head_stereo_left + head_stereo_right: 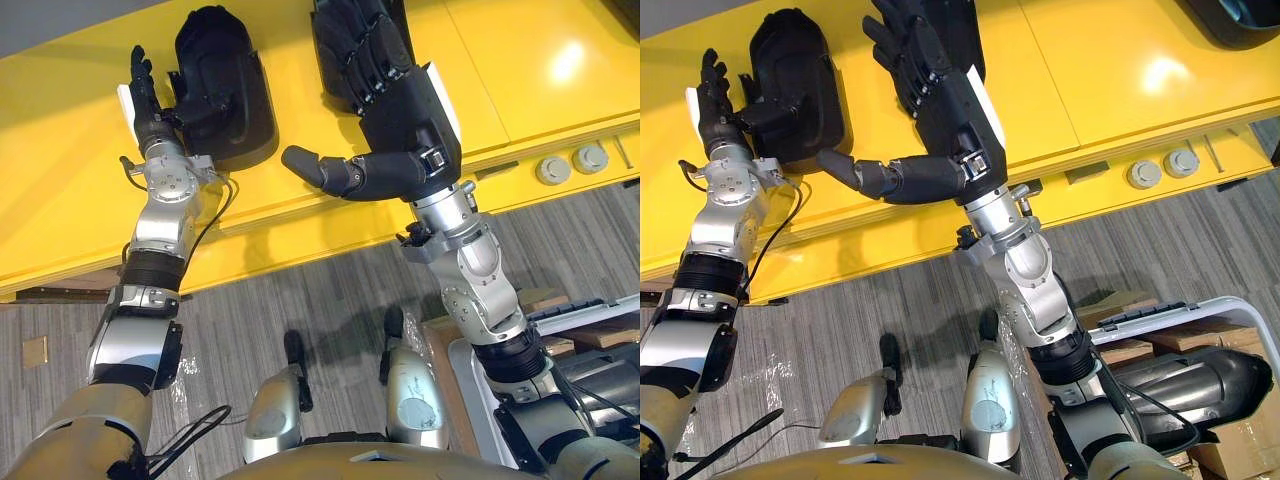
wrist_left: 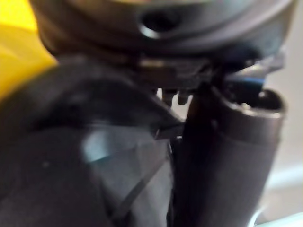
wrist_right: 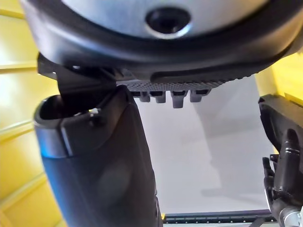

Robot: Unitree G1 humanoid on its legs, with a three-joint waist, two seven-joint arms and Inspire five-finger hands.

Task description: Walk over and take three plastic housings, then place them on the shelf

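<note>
1. Right now two black plastic housings lie on the yellow work surface (image 1: 80,200), side by side but apart, both near its far edge.
2. The left hand (image 1: 148,100) stands just beside the left housing (image 1: 250,110), on its outer side. Its fingers (image 1: 140,68) are straight and point away from the robot, with a strip of yellow showing between them and the housing. Its thumb reaches sideways onto the housing's top. Nothing is gripped.
3. The right hand (image 1: 400,110) is spread flat over the second housing (image 1: 970,35), with straight fingers raised well above it and covering most of it. The thumb (image 1: 320,170) sticks out to the side above the bare yellow surface, between the two housings. This hand is also open and holds nothing.
4. A dark rounded object (image 1: 1240,15) sits at the far right corner of the surface, cut off by the frame; what it is cannot be told.
5. Two round grey discs (image 1: 553,170) rest on the lower yellow ledge to the right.
6. Beside the robot's right leg, a white-framed cart (image 1: 1250,310) holds a dark grey moulded part (image 1: 1200,375) and cardboard boxes (image 1: 1130,350).
</note>
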